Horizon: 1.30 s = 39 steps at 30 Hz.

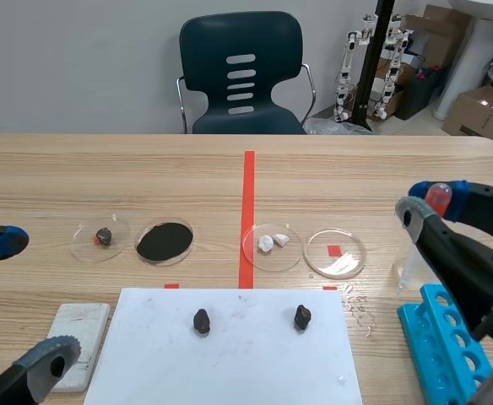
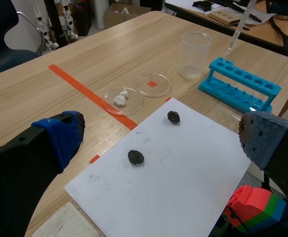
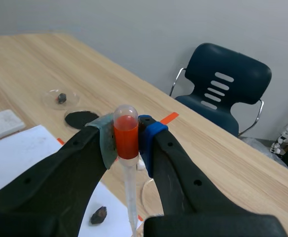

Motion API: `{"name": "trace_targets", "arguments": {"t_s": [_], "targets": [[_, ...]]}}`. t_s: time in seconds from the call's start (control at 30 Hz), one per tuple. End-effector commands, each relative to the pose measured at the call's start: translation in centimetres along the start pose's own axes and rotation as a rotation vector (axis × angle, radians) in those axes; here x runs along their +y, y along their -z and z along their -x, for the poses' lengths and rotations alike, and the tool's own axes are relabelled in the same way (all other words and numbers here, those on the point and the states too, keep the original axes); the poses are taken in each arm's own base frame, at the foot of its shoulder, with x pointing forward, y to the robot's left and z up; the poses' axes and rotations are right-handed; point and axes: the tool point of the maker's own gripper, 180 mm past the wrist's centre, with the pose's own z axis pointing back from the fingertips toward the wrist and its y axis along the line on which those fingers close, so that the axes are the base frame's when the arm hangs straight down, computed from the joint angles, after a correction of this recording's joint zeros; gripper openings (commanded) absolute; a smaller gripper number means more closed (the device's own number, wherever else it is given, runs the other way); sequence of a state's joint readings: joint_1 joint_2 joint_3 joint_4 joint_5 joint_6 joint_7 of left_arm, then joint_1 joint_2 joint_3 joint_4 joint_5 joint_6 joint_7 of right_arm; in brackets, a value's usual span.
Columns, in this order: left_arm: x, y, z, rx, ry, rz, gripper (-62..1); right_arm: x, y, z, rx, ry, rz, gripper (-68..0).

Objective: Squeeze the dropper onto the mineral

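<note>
The right gripper (image 1: pixel 435 201) is clamped on the dropper (image 3: pixel 126 116). Its two pads press the red bulb from either side, and the clear tube hangs down below the fingers. It holds the dropper raised over the table's right side, near the clear beaker (image 2: pixel 195 54) and the blue rack (image 1: pixel 443 342), well apart from the white sheet (image 1: pixel 230 363). On that sheet lie a dark mineral (image 1: pixel 201 321) and a second mineral (image 1: pixel 302 317), apart from each other, with nothing touching them. The left gripper (image 2: pixel 159 143) hovers high at the table's left side with its fingers wide apart, holding nothing. Beyond the sheet four round dishes stand in a row. The first dish (image 1: pixel 82 245) holds a small dark stone, the powder dish (image 1: pixel 164 262) is filled with black powder, the third dish (image 1: pixel 272 258) holds white lumps, and the last dish (image 1: pixel 345 262) sits over a red mark. A white block (image 1: pixel 79 333) lies just beside the sheet's left edge, and a chair (image 1: pixel 241 72) stands behind the table.
</note>
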<state>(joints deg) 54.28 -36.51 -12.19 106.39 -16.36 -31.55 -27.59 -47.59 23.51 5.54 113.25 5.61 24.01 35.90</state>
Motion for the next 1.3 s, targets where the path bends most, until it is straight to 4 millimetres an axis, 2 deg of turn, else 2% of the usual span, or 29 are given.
{"name": "trace_targets", "arguments": {"t_s": [0.0, 0.23, 0.47, 0.63, 0.77, 0.93, 1.27], "targets": [[0.1, 0.1, -0.6, -0.029, -0.003, -0.005, 1.4, -0.3, 0.8, 0.0, -0.039, 0.018, 0.0, -58.5], [0.1, 0.1, -0.6, -0.029, -0.003, -0.005, 1.4, -1.4, 4.3, 1.8, -0.109, 0.055, -0.005, -58.5], [0.1, 0.1, -0.6, -0.029, -0.003, -0.005, 1.4, -0.9, 8.9, 2.7, -0.167, 0.07, -0.072, -58.5], [0.1, 0.1, -0.6, -0.029, -0.003, -0.005, 1.4, -2.0, 11.4, 4.3, -0.172, 0.094, 0.0, -58.5], [0.1, 0.1, -0.6, -0.029, -0.003, -0.005, 1.4, -2.7, 12.8, 5.3, -0.171, 0.116, 0.031, -58.5], [0.1, 0.1, -0.6, -0.029, -0.003, -0.005, 1.4, -3.1, 14.1, 5.5, -0.198, 0.127, 0.039, -58.6], [0.1, 0.1, -0.6, -0.029, -0.003, -0.005, 1.4, -3.5, 15.7, 6.7, -0.188, 0.149, 0.05, -58.6]]}}
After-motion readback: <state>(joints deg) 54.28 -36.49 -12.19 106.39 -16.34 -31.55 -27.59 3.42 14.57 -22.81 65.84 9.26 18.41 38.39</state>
